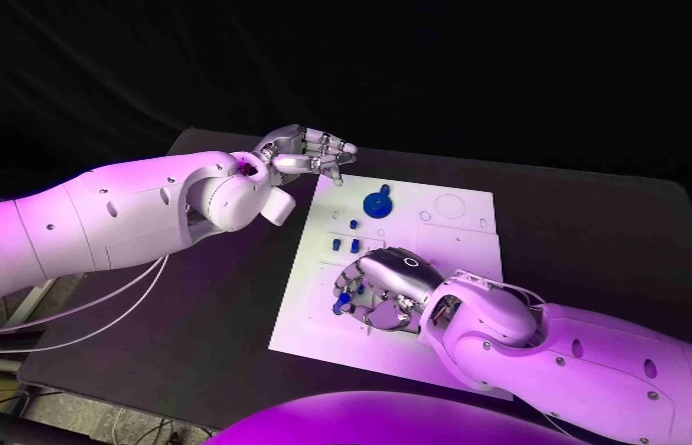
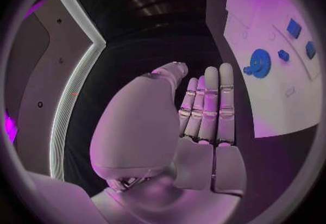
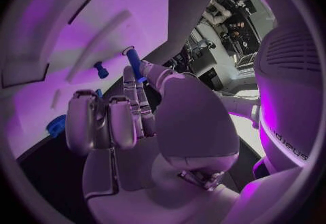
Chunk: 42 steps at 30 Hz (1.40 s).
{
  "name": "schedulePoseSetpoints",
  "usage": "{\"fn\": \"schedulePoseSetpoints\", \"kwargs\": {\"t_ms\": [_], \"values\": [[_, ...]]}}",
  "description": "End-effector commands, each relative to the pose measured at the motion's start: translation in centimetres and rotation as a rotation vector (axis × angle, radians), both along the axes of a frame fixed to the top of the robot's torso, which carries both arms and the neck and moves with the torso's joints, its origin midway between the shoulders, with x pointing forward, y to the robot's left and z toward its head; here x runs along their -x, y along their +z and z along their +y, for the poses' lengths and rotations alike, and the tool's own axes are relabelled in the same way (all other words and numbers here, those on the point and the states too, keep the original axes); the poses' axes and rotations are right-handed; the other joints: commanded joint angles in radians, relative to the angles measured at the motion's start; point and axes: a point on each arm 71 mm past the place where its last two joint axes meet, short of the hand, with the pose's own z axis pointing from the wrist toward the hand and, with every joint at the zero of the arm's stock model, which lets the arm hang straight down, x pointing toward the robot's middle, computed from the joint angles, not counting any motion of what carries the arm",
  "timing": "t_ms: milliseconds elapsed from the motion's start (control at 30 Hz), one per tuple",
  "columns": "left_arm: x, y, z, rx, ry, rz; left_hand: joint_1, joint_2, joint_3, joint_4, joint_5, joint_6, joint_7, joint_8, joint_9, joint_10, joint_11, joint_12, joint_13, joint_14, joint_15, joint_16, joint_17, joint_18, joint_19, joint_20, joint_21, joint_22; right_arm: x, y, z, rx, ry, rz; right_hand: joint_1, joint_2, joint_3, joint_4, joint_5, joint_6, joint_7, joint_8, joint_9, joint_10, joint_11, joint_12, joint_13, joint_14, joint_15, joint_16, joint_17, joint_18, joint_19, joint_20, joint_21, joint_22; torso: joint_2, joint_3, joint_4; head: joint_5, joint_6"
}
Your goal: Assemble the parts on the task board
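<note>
The right hand [image 1: 382, 290] sits low over the task board [image 1: 454, 240], near its 7 o'clock corner, and pinches a slim blue peg [image 3: 133, 62] between thumb and a finger, as the right wrist view shows. The step in hand looks like seating that peg in the board, so it should be brought upright over its hole and pressed straight down, not at a slant, with the other fingers kept lifted off the plate.

The blue gear [image 1: 376, 204] stands toward 12 o'clock from that hand, with small blue blocks [image 1: 345, 237] between them; any sweep in that direction risks knocking them.

The left hand [image 1: 306, 155] hangs released, fingers together and holding nothing, just off the board's 11 o'clock corner, above the counter [image 1: 577, 215]. Open room lies toward 3 o'clock, where the board is bare; its 6 o'clock edge is close under the right wrist
</note>
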Motion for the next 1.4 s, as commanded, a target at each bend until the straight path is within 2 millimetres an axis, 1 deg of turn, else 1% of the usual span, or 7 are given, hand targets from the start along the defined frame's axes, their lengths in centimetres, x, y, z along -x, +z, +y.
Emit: {"fn": "schedulePoseSetpoints", "kwargs": {"t_ms": [33,333,733,867,1067,1333,1400], "values": [[0.1,0.1,-0.2,0.010,-0.018,-0.008,0.003,0.007,0.000,-0.008,0.001,-0.007,0.009,-0.002,-0.001,-0.007,0.002,0.006,-0.001,-0.003,0.001,-0.005,-0.001,0.012,-0.002,0.001,-0.004,0.000,0.1,-0.3,0.2,0.049,0.018,-0.016,0.006,0.003,0.004,0.000,0.006,0.004,0.001,0.006,0.022,0.007,0.003,-0.007,-0.001,0.029,-0.008,0.006,0.001,-0.017,0.013,-0.006,0.003,0.175,0.000,0.0007,-0.0001,0.001,-0.001],[0.1,0.1,-0.2,0.010,-0.019,-0.006,0.003,0.007,0.000,-0.008,0.001,-0.007,0.009,-0.002,-0.001,-0.008,0.002,0.006,-0.001,-0.003,0.001,-0.006,-0.001,0.012,-0.002,0.001,-0.004,0.000,0.0,-0.6,0.3,0.101,0.017,-0.064,0.006,0.000,0.004,-0.002,0.006,0.002,0.002,0.005,0.022,0.006,0.003,-0.009,-0.001,0.029,-0.007,0.005,-0.001,-0.017,0.013,-0.006,0.002,0.175,0.000,0.0000,-0.0004,0.001,-0.001],[0.1,0.1,-0.1,0.009,-0.023,-0.002,0.001,0.007,-0.001,-0.008,0.001,-0.009,0.009,-0.002,-0.002,-0.009,0.002,0.007,-0.002,-0.003,0.001,-0.006,-0.002,0.012,-0.003,0.001,-0.004,0.000,0.6,-0.8,1.0,0.113,0.037,-0.089,0.008,-0.001,0.005,-0.005,0.007,0.001,0.003,0.006,0.023,0.007,0.003,-0.010,-0.001,0.029,-0.007,0.006,0.001,-0.017,0.013,-0.006,0.003,0.176,0.000,-0.0001,0.0002,0.000,-0.002],[0.1,0.1,-0.1,0.009,-0.023,-0.002,0.001,0.007,-0.001,-0.008,0.001,-0.009,0.009,-0.002,-0.002,-0.009,0.002,0.007,-0.002,-0.003,0.001,-0.006,-0.002,0.012,-0.003,0.001,-0.004,0.000,0.7,-0.9,1.3,0.117,0.045,-0.087,0.006,-0.007,0.003,-0.006,0.006,-0.001,0.004,0.005,0.023,0.007,0.005,-0.013,-0.002,0.029,-0.006,0.006,0.000,-0.018,0.013,-0.005,0.003,0.176,-0.001,-0.0004,0.0005,0.001,-0.002],[0.1,0.1,-0.2,0.009,-0.024,-0.001,0.001,0.007,-0.001,-0.008,0.001,-0.009,0.009,-0.002,-0.002,-0.009,0.002,0.007,-0.002,-0.003,0.001,-0.006,-0.002,0.012,-0.003,0.001,-0.004,0.000,0.8,-0.9,1.4,0.117,0.052,-0.087,-0.022,-0.038,-0.007,0.005,0.012,-0.053,0.019,-0.028,0.010,0.001,0.015,-0.028,-0.002,0.029,0.002,0.007,0.000,-0.017,0.012,0.001,0.000,0.177,0.000,-0.0006,0.0000,0.001,-0.003],[0.1,0.1,-0.1,0.009,-0.023,-0.001,0.001,0.007,-0.001,-0.008,0.001,-0.009,0.009,-0.002,-0.002,-0.009,0.002,0.007,-0.002,-0.003,0.001,-0.006,-0.002,0.012,-0.003,0.001,-0.004,0.000,0.6,-0.8,1.1,0.097,0.025,-0.096,-0.032,-0.056,-0.012,0.010,0.013,-0.117,0.019,-0.068,-0.006,-0.005,0.015,-0.040,-0.001,0.028,0.003,0.009,-0.001,-0.016,0.010,0.004,-0.007,0.176,-0.001,0.0001,-0.0001,0.000,-0.003],[0.1,0.1,-0.1,0.009,-0.023,-0.001,0.001,0.007,-0.001,-0.008,0.001,-0.009,0.009,-0.002,-0.002,-0.009,0.002,0.007,-0.002,-0.003,0.001,-0.006,-0.002,0.012,-0.003,0.001,-0.004,0.000,0.6,-0.6,1.0,0.080,0.013,-0.102,-0.035,-0.065,-0.016,0.011,0.013,-0.165,0.022,-0.094,-0.016,-0.015,0.014,-0.048,-0.001,0.024,0.003,0.002,-0.014,-0.013,0.004,0.004,-0.024,0.171,-0.001,0.0001,-0.0002,-0.001,-0.002]]}}
